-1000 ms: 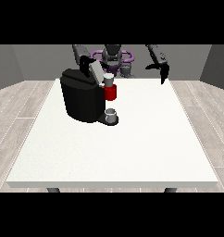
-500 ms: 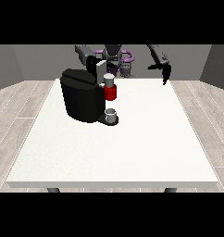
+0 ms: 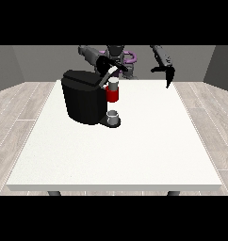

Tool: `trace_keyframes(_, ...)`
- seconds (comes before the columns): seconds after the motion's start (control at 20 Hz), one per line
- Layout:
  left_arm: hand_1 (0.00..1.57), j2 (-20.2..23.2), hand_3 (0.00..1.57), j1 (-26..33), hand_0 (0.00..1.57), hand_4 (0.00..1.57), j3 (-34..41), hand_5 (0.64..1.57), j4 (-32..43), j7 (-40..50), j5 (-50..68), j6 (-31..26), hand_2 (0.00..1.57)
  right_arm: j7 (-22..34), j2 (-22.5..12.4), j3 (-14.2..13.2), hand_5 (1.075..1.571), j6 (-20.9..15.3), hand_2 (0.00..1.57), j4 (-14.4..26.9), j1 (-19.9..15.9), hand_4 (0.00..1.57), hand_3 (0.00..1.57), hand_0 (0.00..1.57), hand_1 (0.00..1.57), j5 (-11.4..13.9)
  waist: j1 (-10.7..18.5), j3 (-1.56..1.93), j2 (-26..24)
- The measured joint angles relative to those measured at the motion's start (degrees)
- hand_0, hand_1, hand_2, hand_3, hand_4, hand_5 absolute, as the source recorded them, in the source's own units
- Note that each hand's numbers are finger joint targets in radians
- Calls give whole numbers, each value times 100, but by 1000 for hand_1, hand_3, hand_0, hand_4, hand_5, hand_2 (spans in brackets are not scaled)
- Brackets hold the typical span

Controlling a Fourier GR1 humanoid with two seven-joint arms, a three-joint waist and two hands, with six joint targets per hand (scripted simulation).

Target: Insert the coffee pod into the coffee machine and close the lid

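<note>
A black coffee machine stands on the white table, left of centre. At its front is a red pod holder with the grey coffee pod sitting in its top. The machine's lid is tilted up behind the pod. The hand at the view's left is just above the raised lid, fingers stretched towards the view's right, holding nothing. The hand at the view's right hangs in the air over the table's far right part, fingers relaxed and pointing down.
A small grey cup stands on the machine's base under the red holder. The table's near half and right side are bare white surface. The robot's torso is behind the far edge.
The hand at the view's left has moved from over the machine's top towards the view's right, to the raised lid. The other hand has barely moved.
</note>
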Motion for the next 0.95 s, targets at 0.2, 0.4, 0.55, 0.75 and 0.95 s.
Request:
trace_keyframes(0.2, 0, -29, 0, -132, 0, 400, -47, 1571, 7, 26, -8, -4, 0, -28, -16, 146, 1571, -27, 0, -40, -227, 384, 0, 0, 0, 209, 115, -15, 26)
trace_keyframes(0.4, 0, -48, 0, -140, 0, 270, -90, 1571, 55, -81, -22, -40, 0, -154, 169, 278, 1571, 90, 0, -39, -460, 440, 0, 0, 0, 213, 198, -48, 39)
trace_keyframes(0.55, 0, -108, 0, -14, 0, 168, -171, 1571, 176, -339, -125, -17, 0, -219, 283, 517, 1571, 205, 0, -38, -429, 474, 0, 0, 0, 82, 188, -60, 0)
trace_keyframes(0.75, 0, -158, 0, 120, 0, 168, -239, 1571, 289, -502, -217, 35, 0, -447, 351, 1056, 1571, 317, 0, -54, -41, 527, 0, 0, 0, -126, 155, -65, -122)
trace_keyframes(0.95, 0, -140, 0, 49, 0, 168, -228, 1571, 438, -566, -241, 66, 0, -830, 376, 1821, 1571, 417, 0, -258, 404, 461, 0, 0, 0, -395, 163, -66, -146)
